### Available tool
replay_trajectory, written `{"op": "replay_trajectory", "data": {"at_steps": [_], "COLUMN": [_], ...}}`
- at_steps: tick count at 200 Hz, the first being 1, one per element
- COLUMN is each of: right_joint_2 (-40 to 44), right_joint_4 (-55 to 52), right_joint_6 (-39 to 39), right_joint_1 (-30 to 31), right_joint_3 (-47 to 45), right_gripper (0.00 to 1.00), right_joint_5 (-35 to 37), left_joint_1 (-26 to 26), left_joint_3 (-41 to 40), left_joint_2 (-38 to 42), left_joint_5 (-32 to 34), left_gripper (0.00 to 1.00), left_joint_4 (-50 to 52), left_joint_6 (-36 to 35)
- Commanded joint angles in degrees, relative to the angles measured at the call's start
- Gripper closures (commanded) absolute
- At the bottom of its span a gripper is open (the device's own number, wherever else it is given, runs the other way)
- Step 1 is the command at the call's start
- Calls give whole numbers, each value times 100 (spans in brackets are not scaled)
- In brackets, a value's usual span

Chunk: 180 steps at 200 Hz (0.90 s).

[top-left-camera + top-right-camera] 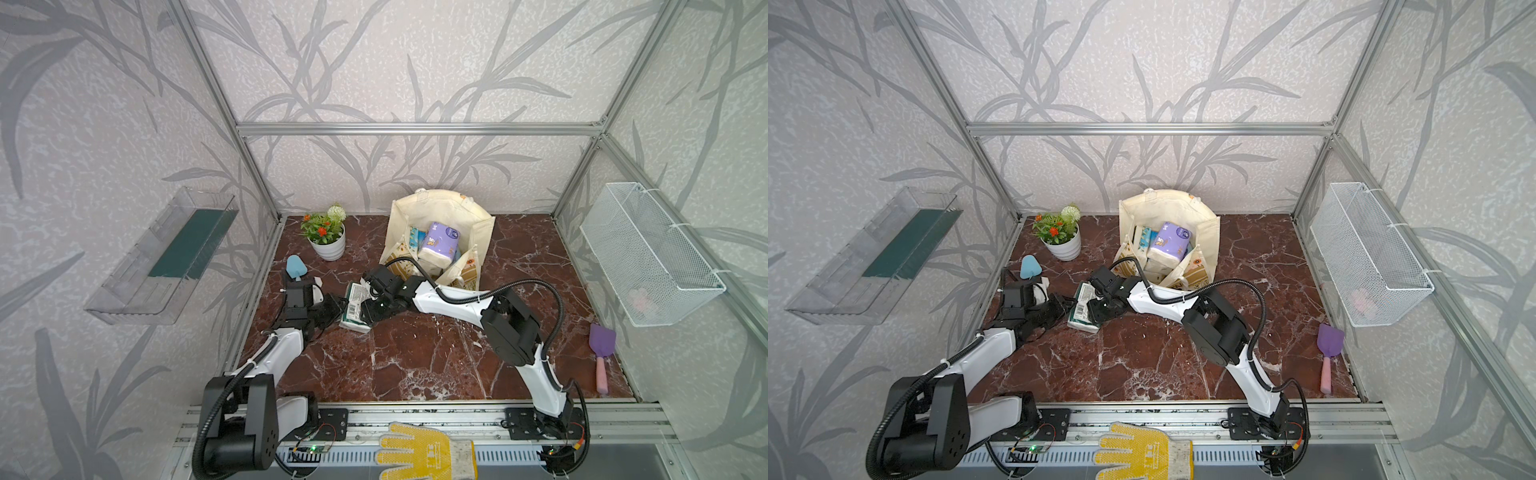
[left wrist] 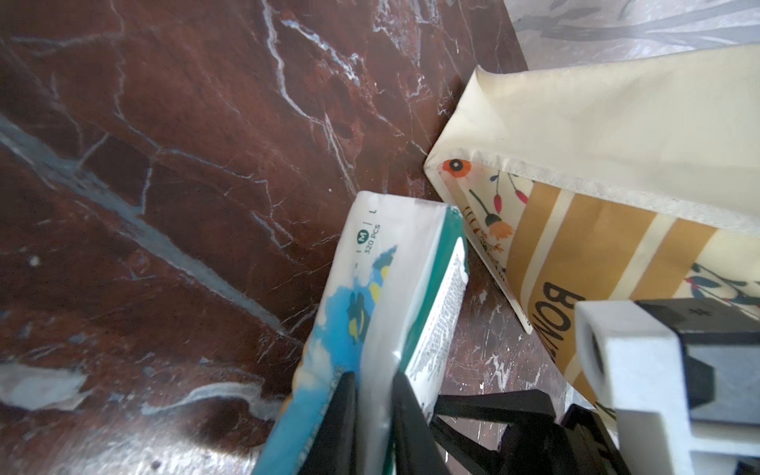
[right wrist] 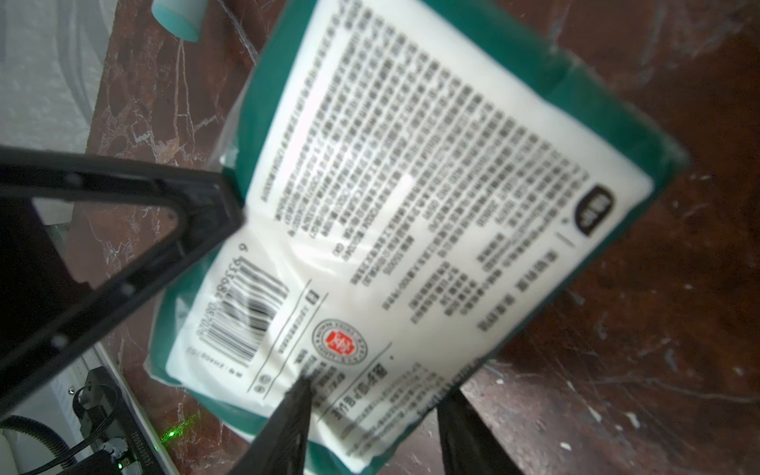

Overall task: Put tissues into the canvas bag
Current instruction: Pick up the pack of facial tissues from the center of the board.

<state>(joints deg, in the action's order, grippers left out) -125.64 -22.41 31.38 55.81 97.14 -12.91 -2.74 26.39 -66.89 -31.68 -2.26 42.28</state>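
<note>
Tissues (image 1: 355, 301) are being pinched thinly by the left pincer (image 2: 373, 382); right pincer (image 3: 376, 388) has them between its fingers too. Lifting slowly toward the bag (image 1: 440, 203) ahead is safest.

You have the canvas bag (image 1: 440, 208) at back centre, tissue packs (image 1: 438, 243) inside it. The labelled tissue pack (image 1: 355, 307) sits just front-left of the bag. Potted plant (image 1: 328, 237) is left of the bag, toy shovel (image 1: 601, 357) far right, glove (image 1: 424, 451) on the front rail (image 1: 457, 415).
</note>
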Motion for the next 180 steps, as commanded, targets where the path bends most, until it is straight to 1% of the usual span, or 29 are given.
{"op": "replay_trajectory", "data": {"at_steps": [1, 28, 44, 50, 61, 70, 79, 87, 100, 112, 118, 122, 132, 146, 152, 159, 166, 174, 180], "right_joint_2": [209, 210, 182, 181, 166, 148, 133, 116, 44, -48, -88, -116, -196, -290, -338, -383, -461, -551, -614], "right_joint_4": [-174, -361, -606, -654, -672, -664, -637, -626, -709, -684, -626, -597, -612, -687, -691, -690, -686, -723, -751], "right_joint_6": [-135, -193, -204, -201, -189, -147, -123, -86, 18, 114, 176, 210, 263, 311, 329, 357, 397, 425, 443], "right_joint_1": [44, 59, 50, 45, 52, 51, 56, 61, 45, 2, -27, -44, -59, -55, -53, -53, -53, -53, -53], "right_joint_3": [223, 357, 466, 479, 493, 507, 528, 557, 633, 657, 657, 660, 734, 875, 911, 945, 992, 1047, 1090], "right_gripper": [48, 47, 44, 44, 42, 40, 38, 36, 29, 23, 15, 12, 11, 11, 11, 11, 11, 12, 13], "right_joint_5": [25, 95, 299, 345, 359, 359, 350, 371, 497, 427, 343, 300, 276, 316, 292, 271, 244, 227, 233], "left_joint_1": [62, 59, 55, 38, 6, -45, -68, -66, -63, -73, -74, -65, -61, -55, -58, -44, -38, -13, 6], "left_joint_3": [109, 218, 328, 341, 339, 369, 478, 614, 750, 771, 762, 748, 697, 607, 568, 536, 501, 473, 463], "left_joint_2": [282, 447, 403, 374, 272, 132, -68, -252, -497, -637, -689, -723, -786, -837, -864, -879, -903, -921, -938], "left_joint_5": [-48, 92, 414, 542, 773, 806, 721, 675, 727, 863, 832, 769, 623, 572, 559, 559, 557, 588, 612], "left_gripper": [86, 87, 82, 78, 66, 54, 45, 40, 32, 28, 28, 28, 30, 35, 40, 52, 60, 67, 69], "left_joint_4": [187, 519, 1013, 1115, 1167, 1135, 1124, 1156, 1135, 1092, 1074, 1047, 955, 908, 899, 893, 893, 888, 913], "left_joint_6": [105, -25, -258, -350, -442, -506, -603, -660, -766, -860, -882, -881, -842, -770, -749, -722, -684, -639, -620]}}
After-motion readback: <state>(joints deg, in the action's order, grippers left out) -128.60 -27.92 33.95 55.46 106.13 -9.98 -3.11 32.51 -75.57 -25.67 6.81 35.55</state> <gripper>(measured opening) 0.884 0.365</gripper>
